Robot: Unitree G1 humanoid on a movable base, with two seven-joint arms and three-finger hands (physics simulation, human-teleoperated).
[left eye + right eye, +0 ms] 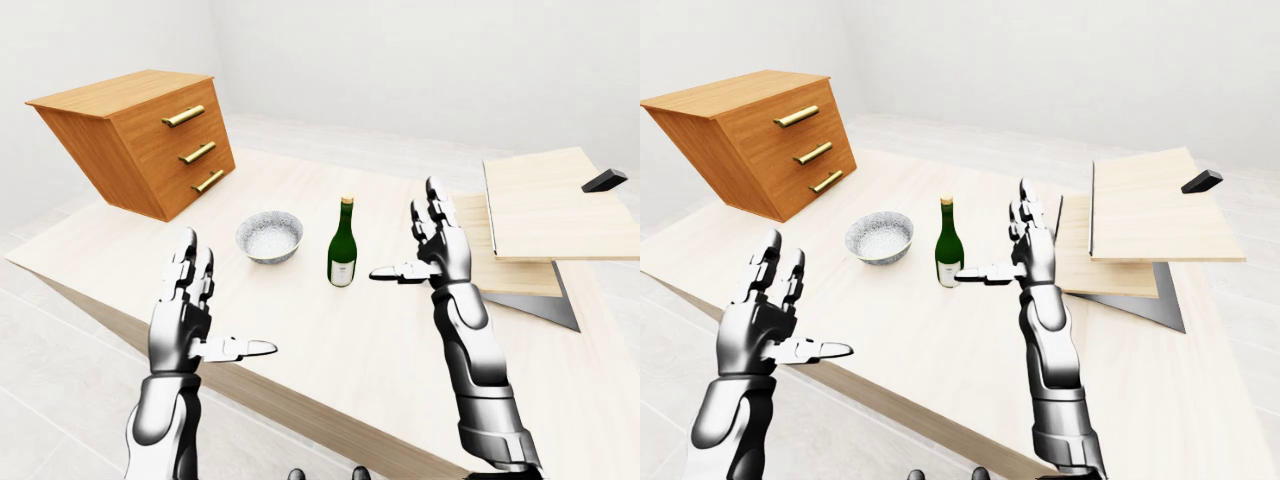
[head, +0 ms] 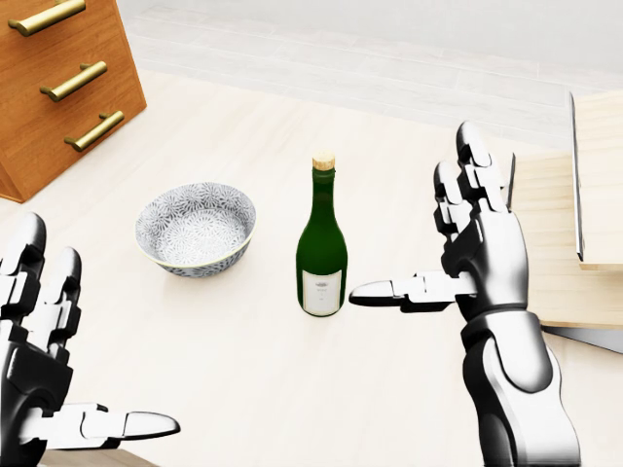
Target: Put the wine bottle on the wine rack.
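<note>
Wine bottle point(image 2: 321, 253): a green bottle with a pale cork-coloured cap and a white label, standing upright on the light wooden table point(image 2: 243, 370), near the middle of the head view. Bowl point(image 2: 195, 229): a patterned grey-white bowl, upright on the table to the left of the bottle and apart from it. Right hand point(image 2: 467, 263): fingers spread and pointing upward, thumb extended toward the left of the view; the thumb tip lies just beside the lower body of the bottle, and contact cannot be confirmed. The hand grips nothing. Left hand point(image 2: 44, 370): at the lower left of the head view, likewise spread, thumb pointing right, well apart from the bottle and holding nothing. Wine rack point(image 1: 540, 225): a structure of pale wooden boards at the right of the left-eye view, with a small dark block point(image 1: 604, 181) resting on its top board. Drawer cabinet point(image 1: 150, 140): an orange-brown unit with three brass handles, tilted, at the upper left of the table.
</note>
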